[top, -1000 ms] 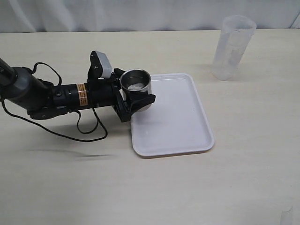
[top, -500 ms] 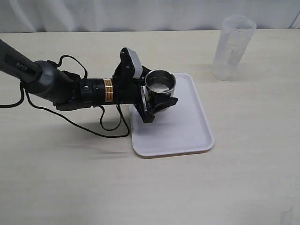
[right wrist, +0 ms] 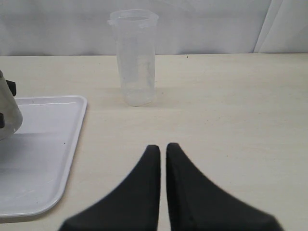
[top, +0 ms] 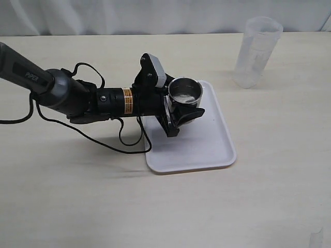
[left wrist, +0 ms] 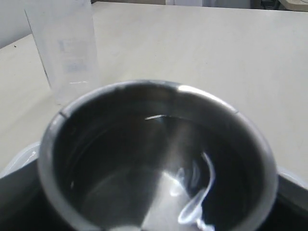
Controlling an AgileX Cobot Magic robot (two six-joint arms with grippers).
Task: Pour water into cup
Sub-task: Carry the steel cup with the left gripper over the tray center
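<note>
Your left gripper (top: 180, 114) is clamped on the cup (top: 184, 92), held upright over the far-left part of the tray (top: 207, 150) with a little water (left wrist: 190, 202) in its bottom. The tumbler (top: 257, 51) stands right and farther off on the bench (top: 269, 206); your right gripper (right wrist: 162, 153) is pinched shut, empty. Since a second ago the cup has travelled right from the tray's left edge

Exterior view looked down at a slant from high over the table (top: 269, 196), mid distance; whole tray (top: 207, 144), tumbler (top: 256, 51) and cup (top: 184, 93) in frame. Left wrist view sat very close over the cup's mouth, looking into it, tumbler beyond. Right wrist view sat low, facing level along the table past the right pincer (right wrist: 162, 150) toward the tumbler. It caught part of the tray and a sliver of cup. All three shared tumbler and cup.
</note>
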